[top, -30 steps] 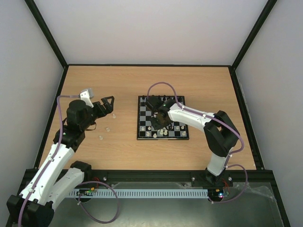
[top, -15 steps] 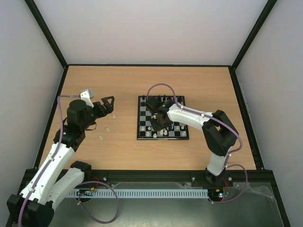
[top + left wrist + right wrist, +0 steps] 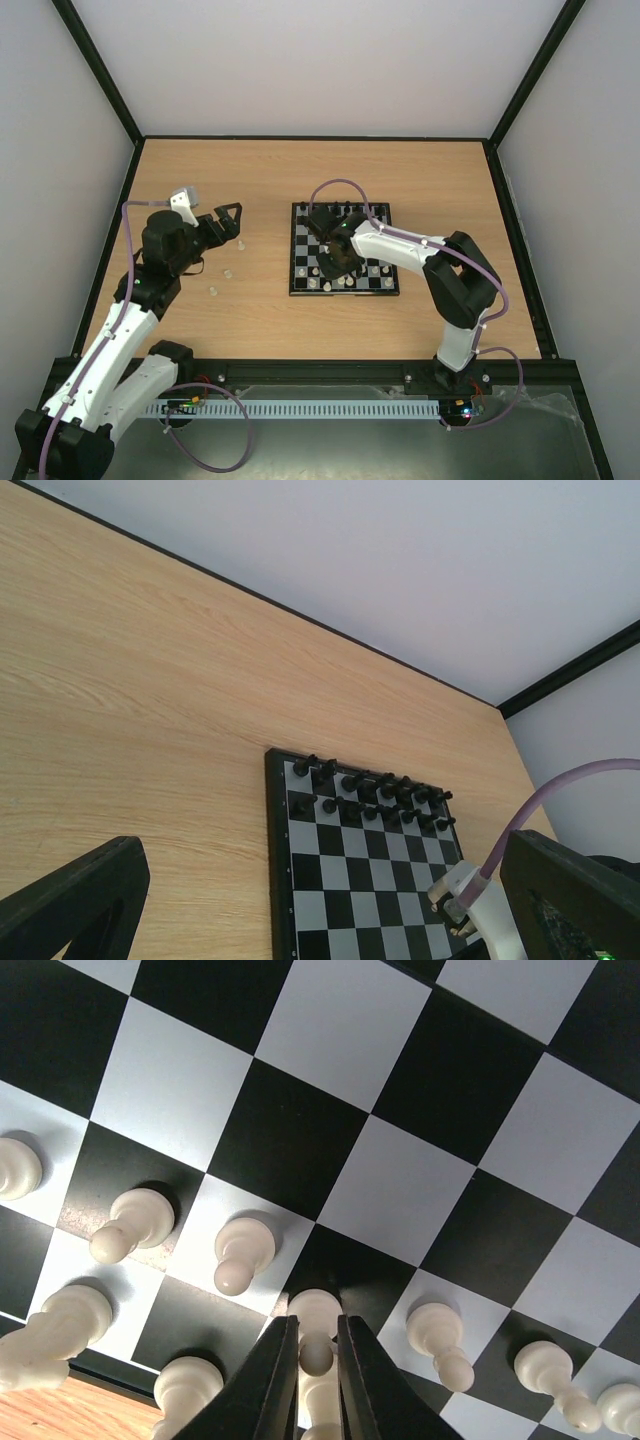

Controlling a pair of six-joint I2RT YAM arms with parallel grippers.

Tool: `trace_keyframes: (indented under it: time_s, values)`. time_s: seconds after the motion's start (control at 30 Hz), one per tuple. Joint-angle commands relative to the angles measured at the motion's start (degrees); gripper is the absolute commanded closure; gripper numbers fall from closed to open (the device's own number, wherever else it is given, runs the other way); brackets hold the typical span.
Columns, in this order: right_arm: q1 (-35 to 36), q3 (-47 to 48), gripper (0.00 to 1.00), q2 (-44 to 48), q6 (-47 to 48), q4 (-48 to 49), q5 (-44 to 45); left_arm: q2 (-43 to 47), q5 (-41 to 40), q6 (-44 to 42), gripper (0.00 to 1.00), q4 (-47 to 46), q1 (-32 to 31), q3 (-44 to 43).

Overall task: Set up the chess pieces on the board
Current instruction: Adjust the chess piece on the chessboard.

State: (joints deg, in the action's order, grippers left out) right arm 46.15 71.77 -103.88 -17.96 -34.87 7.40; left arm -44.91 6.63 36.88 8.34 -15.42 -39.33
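The board (image 3: pixel 340 293) lies mid-table, with black chessmen (image 3: pixel 345 210) on its far rows and white chess pieces (image 3: pixel 318 284) along its near rows. My right gripper (image 3: pixel 335 262) points down over those near rows. In the right wrist view its fingers (image 3: pixel 280 1360) are shut on the head of an upright white pawn (image 3: pixel 316 1305) that stands on a black square, with other white pawns (image 3: pixel 240 1252) beside it. My left gripper (image 3: pixel 228 222) hovers open and empty left of the board. The left wrist view shows the board (image 3: pixel 270 860) between its spread fingers (image 3: pixel 80 900).
Three loose white pieces (image 3: pixel 227 272) lie on the wooden table left of the board. Low black rails edge the table and white walls surround it. The right arm's purple cable (image 3: pixel 340 182) arcs over the board's far side.
The right gripper's jaws have narrowed onto the pawn's head, and the right arm has shifted slightly left over the near rows. The left arm has not moved.
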Motion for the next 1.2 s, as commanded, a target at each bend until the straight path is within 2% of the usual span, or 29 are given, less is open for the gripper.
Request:
trace_keyframes:
  time_s: [0.0,1.17]
  values:
    - [0.3,-0.5,0.88,-0.8,0.6,-3.5,-0.2,0.0,0.5,-0.1,0.01,-1.3,0.3,0.5]
    - [-1.1,1.8,0.89,-2.4,-0.6,-2.0,3.0,0.3,0.9,-0.2,0.01,-1.4,0.4,0.6]
